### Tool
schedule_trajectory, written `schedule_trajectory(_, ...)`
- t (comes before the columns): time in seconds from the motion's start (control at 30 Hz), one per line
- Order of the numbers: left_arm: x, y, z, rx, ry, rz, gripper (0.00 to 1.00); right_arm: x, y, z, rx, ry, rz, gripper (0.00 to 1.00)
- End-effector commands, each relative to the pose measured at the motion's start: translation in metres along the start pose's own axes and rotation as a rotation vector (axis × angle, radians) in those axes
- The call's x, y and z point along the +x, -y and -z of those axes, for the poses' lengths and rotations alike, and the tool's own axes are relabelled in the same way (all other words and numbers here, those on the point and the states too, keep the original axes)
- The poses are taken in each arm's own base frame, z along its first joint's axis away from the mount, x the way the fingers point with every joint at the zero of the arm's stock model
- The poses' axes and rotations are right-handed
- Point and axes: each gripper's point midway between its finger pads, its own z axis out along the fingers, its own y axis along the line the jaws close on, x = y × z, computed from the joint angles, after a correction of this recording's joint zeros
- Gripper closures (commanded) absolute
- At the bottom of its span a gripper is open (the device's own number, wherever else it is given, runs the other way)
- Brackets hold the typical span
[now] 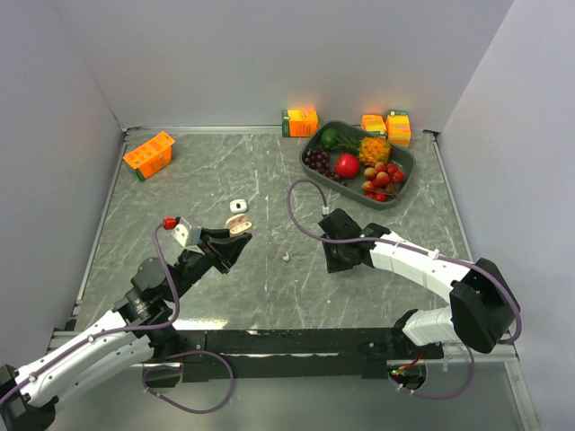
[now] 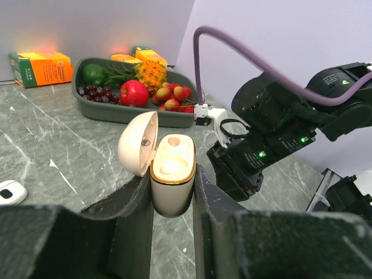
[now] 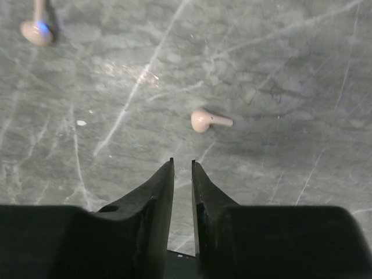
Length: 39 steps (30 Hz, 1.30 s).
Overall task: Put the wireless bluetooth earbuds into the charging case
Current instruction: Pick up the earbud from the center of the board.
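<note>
Marbled table: fruit tray, open case

The table is dark grey-green stone veined with thin white streaks. The open charging case is glossy beige with a thin gold rim, a beige earbud matches it, a second earbud is beige with a small blue spot, and a second case is white. The dark grey tray holds a red apple, dark purple grapes, a yellow-orange pineapple and a green fruit; the carton behind it is orange with a green side, and the cable is purple.
</note>
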Motion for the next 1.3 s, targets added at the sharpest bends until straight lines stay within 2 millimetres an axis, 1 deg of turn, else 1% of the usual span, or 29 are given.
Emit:
schedule_trajectory(0.0, -0.005, 0.004, 0.002, 0.022, 0.022, 0.013, 0.99, 0.002, 0.008, -0.008, 0.049, 0.0, -0.045, 0.85)
schedule_trajectory(0.1, -0.005, 0.005, 0.002, 0.023, 0.022, 0.016, 0.99, 0.009, 0.013, -0.017, 0.076, -0.024, -0.059, 0.96)
schedule_trajectory(0.13, -0.005, 0.004, 0.002, 0.021, 0.021, 0.016, 0.99, 0.007, 0.015, -0.019, 0.081, -0.017, -0.07, 0.98)
schedule_trajectory(0.17, -0.005, 0.003, 0.002, 0.017, 0.022, 0.015, 0.99, 0.009, 0.017, -0.021, 0.087, -0.022, -0.076, 1.0)
schedule_trajectory(0.4, -0.004, 0.003, 0.002, 0.011, 0.013, 0.011, 0.99, 0.007, 0.026, -0.032, 0.137, -0.039, -0.09, 1.0)
schedule_trajectory(0.63, 0.0, 0.002, 0.001, 0.011, 0.008, 0.016, 0.99, 0.003, 0.021, -0.042, 0.12, -0.055, -0.081, 1.0)
schedule_trajectory(0.83, -0.001, 0.001, 0.002, 0.006, 0.006, 0.016, 0.99, -0.014, 0.006, -0.044, 0.076, -0.035, -0.087, 1.0)
schedule_trajectory(0.87, 0.0, 0.001, 0.002, 0.004, 0.005, 0.018, 0.99, -0.022, 0.002, -0.042, 0.063, -0.022, -0.086, 1.0)
schedule_trajectory(0.9, 0.0, 0.001, 0.002, 0.004, 0.005, 0.018, 0.99, -0.024, 0.001, -0.043, 0.063, -0.025, -0.087, 1.0)
schedule_trajectory(0.93, 0.0, 0.001, 0.002, 0.003, 0.004, 0.017, 0.99, -0.033, -0.005, -0.041, 0.045, -0.011, -0.086, 1.0)
schedule_trajectory(1.0, 0.0, 0.001, 0.001, 0.003, 0.003, 0.017, 0.99, -0.038, -0.01, -0.043, 0.031, -0.013, -0.081, 1.0)
schedule_trajectory(1.03, 0.001, 0.001, 0.001, 0.002, 0.001, 0.017, 0.99, -0.046, -0.016, -0.041, 0.017, -0.002, -0.081, 1.0)
schedule_trajectory(1.1, 0.002, 0.0, 0.001, -0.002, -0.002, 0.017, 0.99, -0.051, -0.018, -0.043, 0.015, -0.001, -0.075, 1.0)
schedule_trajectory(1.13, 0.002, -0.001, 0.001, -0.003, 0.0, 0.017, 0.99, -0.059, -0.021, -0.041, 0.012, 0.013, -0.074, 1.0)
schedule_trajectory(1.2, 0.002, -0.001, 0.001, -0.006, 0.0, 0.015, 0.99, -0.064, -0.022, -0.04, 0.01, 0.017, -0.068, 1.0)
schedule_trajectory(1.27, 0.002, -0.001, 0.001, -0.004, -0.002, 0.014, 0.99, -0.072, -0.025, -0.035, -0.002, 0.038, -0.067, 0.98)
